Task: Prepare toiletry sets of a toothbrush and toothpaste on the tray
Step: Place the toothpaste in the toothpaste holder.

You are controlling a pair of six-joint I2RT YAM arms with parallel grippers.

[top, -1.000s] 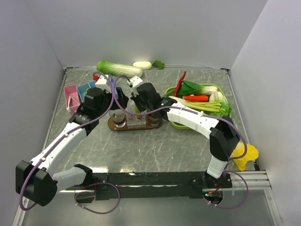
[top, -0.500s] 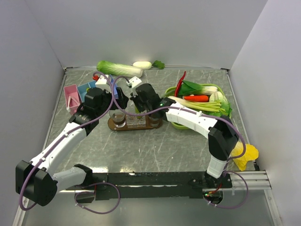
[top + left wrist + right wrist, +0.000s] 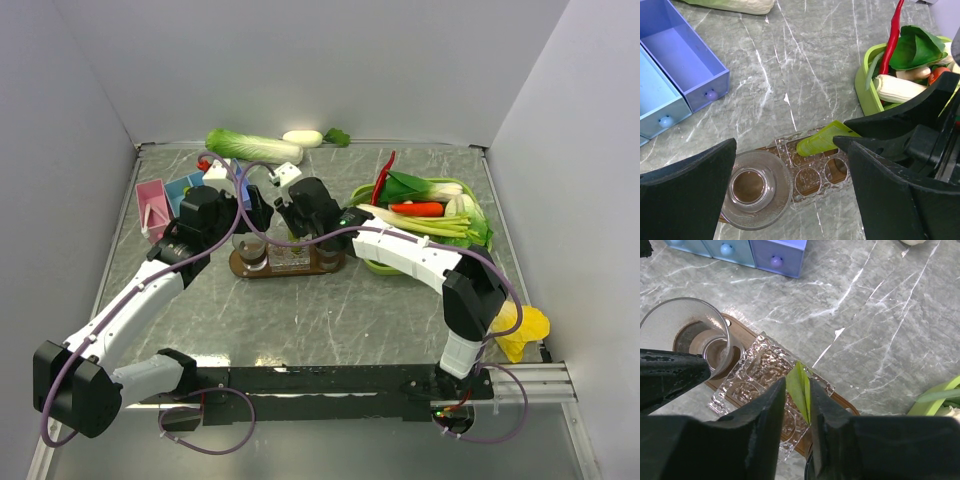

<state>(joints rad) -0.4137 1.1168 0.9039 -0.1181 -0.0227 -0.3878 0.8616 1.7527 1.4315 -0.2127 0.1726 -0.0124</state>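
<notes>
The dark wood tray [image 3: 240, 268] lies mid-table with a see-through tumbler [image 3: 250, 250] on its left end and a clear embossed plastic holder [image 3: 291, 259] in its middle. My right gripper [image 3: 799, 390] is opening around a light-green toothpaste tube [image 3: 801, 385] just over the holder [image 3: 755, 372]. The tube also shows in the left wrist view [image 3: 821, 141]. My left gripper [image 3: 784, 147] is open and empty above the tumbler [image 3: 751, 187] and the holder [image 3: 815, 175]. No toothbrush is in view.
A blue compartment box [image 3: 680, 75] and a pink box [image 3: 152, 205] stand at the left. A lime-green vegetable basket [image 3: 372, 265] sits right of the tray. A cabbage [image 3: 250, 147] lies at the back wall. A yellow object [image 3: 525, 330] is at the right edge.
My right gripper has started to open with the toothpaste tube still in it. The left arm has hardly moved.
</notes>
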